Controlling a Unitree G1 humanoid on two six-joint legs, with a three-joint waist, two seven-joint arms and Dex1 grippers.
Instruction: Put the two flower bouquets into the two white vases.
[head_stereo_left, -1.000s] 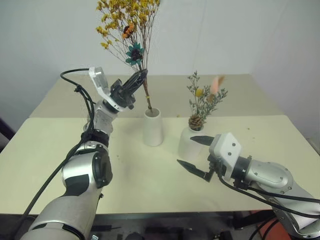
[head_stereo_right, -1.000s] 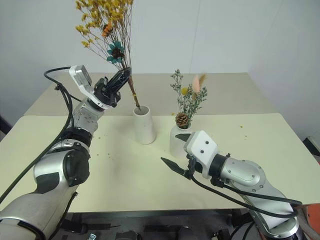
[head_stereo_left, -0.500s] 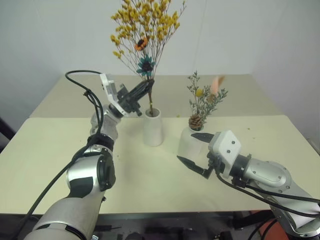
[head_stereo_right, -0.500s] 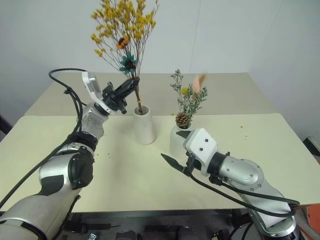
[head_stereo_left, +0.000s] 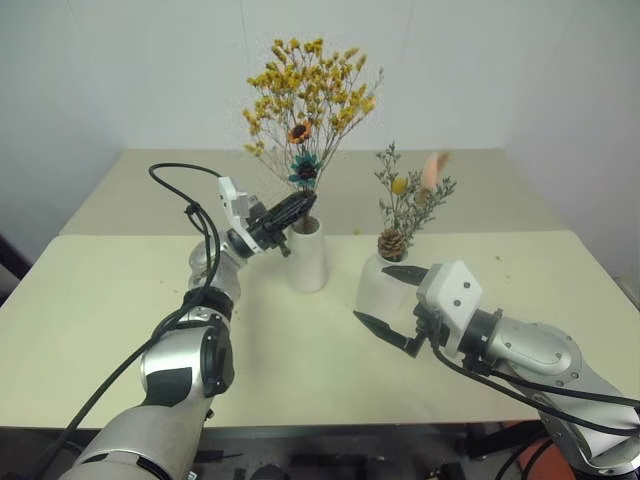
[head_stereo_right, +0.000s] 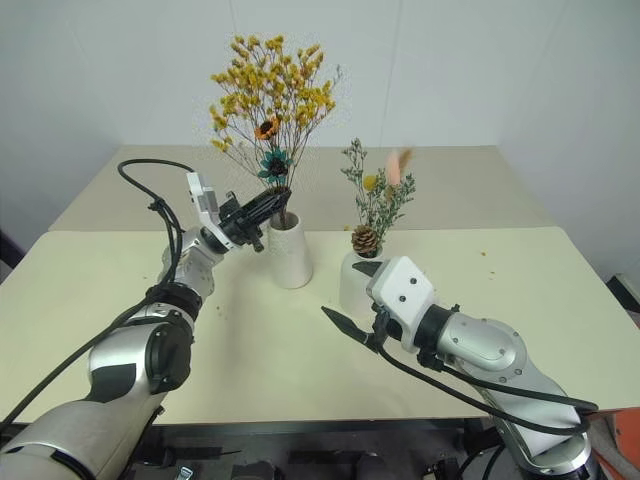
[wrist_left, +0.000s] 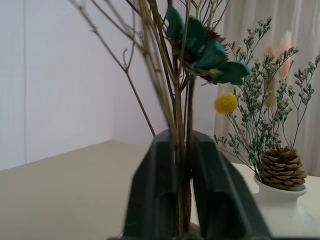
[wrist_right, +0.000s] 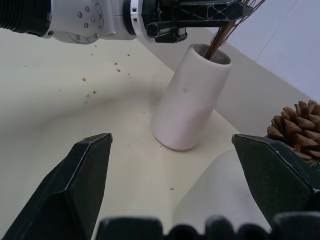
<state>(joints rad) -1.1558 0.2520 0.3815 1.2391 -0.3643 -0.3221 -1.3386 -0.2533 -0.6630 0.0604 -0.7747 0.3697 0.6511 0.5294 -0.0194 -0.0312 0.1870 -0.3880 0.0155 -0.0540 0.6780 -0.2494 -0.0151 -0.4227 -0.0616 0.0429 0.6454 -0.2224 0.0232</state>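
Stems of the yellow bouquet (head_stereo_left: 310, 95) stand in the tall white vase (head_stereo_left: 307, 255), with the left end effector (head_stereo_left: 296, 207) pinching them just above the rim. At its 3 o'clock, the squat vase (head_stereo_left: 378, 285) holds the pinecone bouquet (head_stereo_left: 405, 205); the right end effector (head_stereo_left: 388, 300) is spread wide beside it above the surface (head_stereo_left: 80, 300).

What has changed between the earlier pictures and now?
The left end effector came down, lowering the yellow bouquet deeper into the tall white vase, fingers at the stems. The right end effector, round vase and grey-green bouquet stayed.
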